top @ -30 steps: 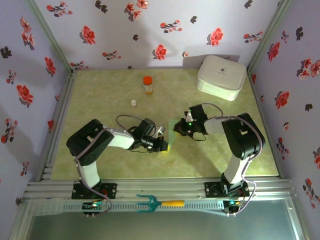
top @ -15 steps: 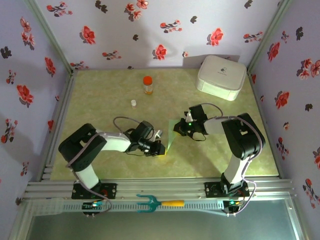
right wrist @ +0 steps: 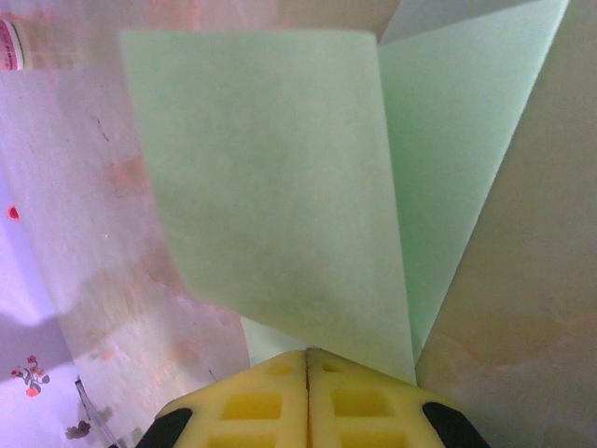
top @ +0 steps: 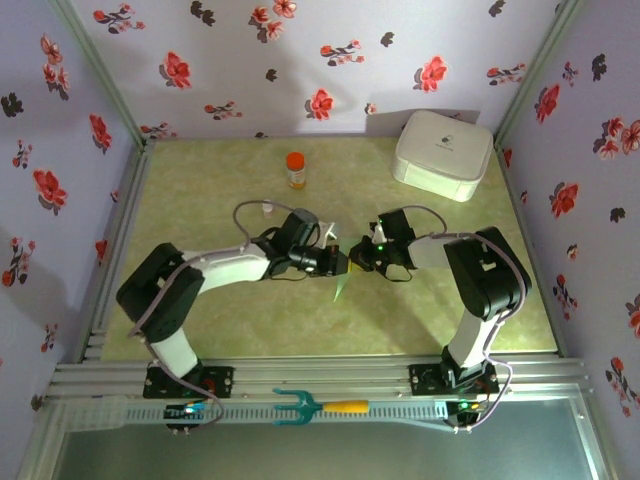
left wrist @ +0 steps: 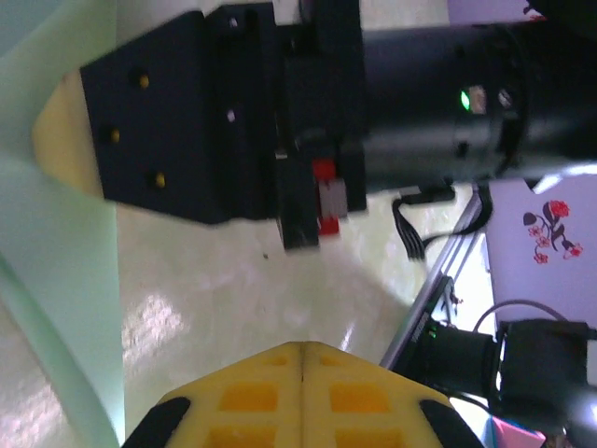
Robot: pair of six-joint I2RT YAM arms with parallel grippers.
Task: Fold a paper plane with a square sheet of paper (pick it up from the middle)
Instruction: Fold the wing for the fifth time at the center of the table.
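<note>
The square sheet of paper (right wrist: 280, 187) is pale mint green and folded into two flaps that rise from my right gripper (right wrist: 306, 355), which is shut on its lower edge. From above, the paper (top: 342, 285) is a narrow sliver pointing toward the near edge, just below the two grippers. My left gripper (top: 337, 263) sits close beside the right gripper (top: 358, 258) at mid-table. In the left wrist view its yellow jaws (left wrist: 303, 347) are pressed together with nothing between them. There the paper (left wrist: 47, 280) curves along the left edge.
A white rounded box (top: 443, 152) stands at the back right. An orange-capped bottle (top: 295, 168) and a small white cap (top: 267, 207) sit at the back centre. A teal fork-shaped tool (top: 300, 405) lies on the front rail. Flowered walls close three sides.
My left gripper moved up and right from below the paper's near-left corner to beside the right gripper. The flat green patch has narrowed to a sliver. The right arm held still.
</note>
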